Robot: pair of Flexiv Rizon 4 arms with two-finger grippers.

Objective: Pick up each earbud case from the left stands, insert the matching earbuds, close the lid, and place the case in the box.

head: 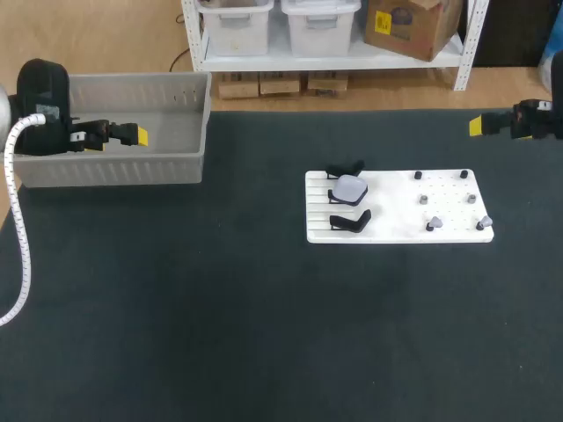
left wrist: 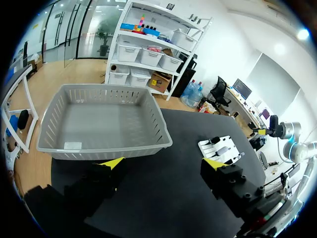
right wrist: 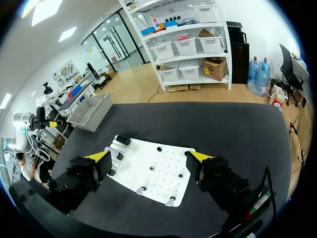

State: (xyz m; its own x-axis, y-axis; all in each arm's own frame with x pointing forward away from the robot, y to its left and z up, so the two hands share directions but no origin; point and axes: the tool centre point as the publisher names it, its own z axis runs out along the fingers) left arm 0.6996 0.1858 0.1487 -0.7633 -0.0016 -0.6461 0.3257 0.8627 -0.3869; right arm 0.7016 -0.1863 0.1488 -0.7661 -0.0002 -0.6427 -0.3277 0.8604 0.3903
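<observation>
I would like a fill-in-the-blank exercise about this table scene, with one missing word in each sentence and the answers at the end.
1. The left gripper and the right gripper are both ____.
2. The earbud case sits on the ____ of the three black stands on the white board.
3. The gray ____, with slotted walls, is the thing nearest the left gripper.
Missing words: open; middle; box.
</observation>
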